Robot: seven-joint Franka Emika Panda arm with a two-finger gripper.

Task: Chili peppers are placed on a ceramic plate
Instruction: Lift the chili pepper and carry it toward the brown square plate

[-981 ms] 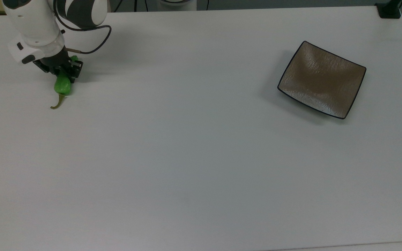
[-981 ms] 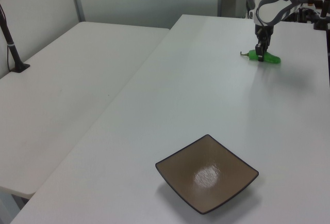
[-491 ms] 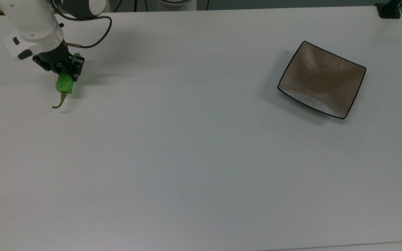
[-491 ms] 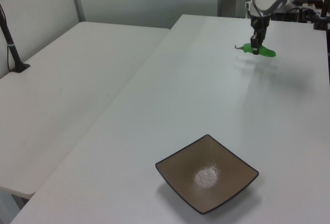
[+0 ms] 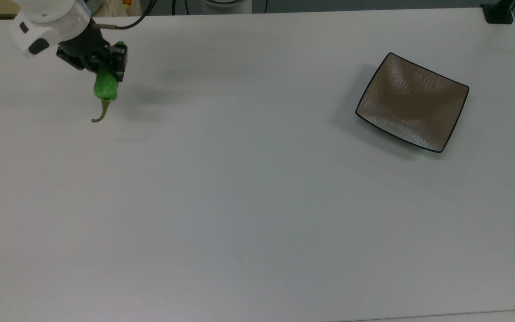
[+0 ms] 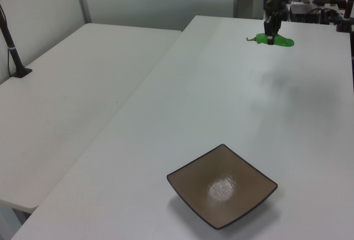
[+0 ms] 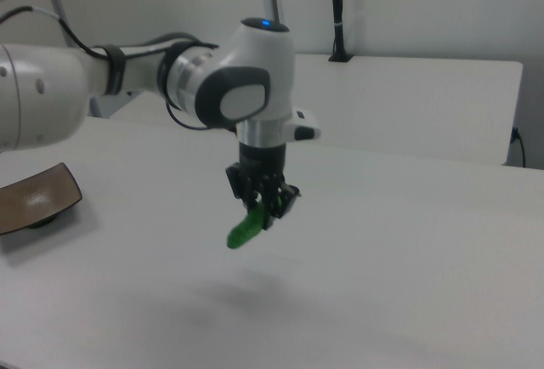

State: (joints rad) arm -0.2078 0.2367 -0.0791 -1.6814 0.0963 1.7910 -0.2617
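Your white table (image 5: 257, 201) lay well below the gripper. The ceramic plate (image 5: 412, 102) sat on it far off toward the top view's right — nothing on it. The gripper (image 5: 105, 71) was clamped on the green chili pepper (image 5: 105, 88), held clear above the table — stem (image 5: 101, 112) hanging free beyond the fingers.

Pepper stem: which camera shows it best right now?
The top view: the pepper hangs from the end effector with its curved stem clear against the table. The left view shows it tiny; the right view shows the green body.
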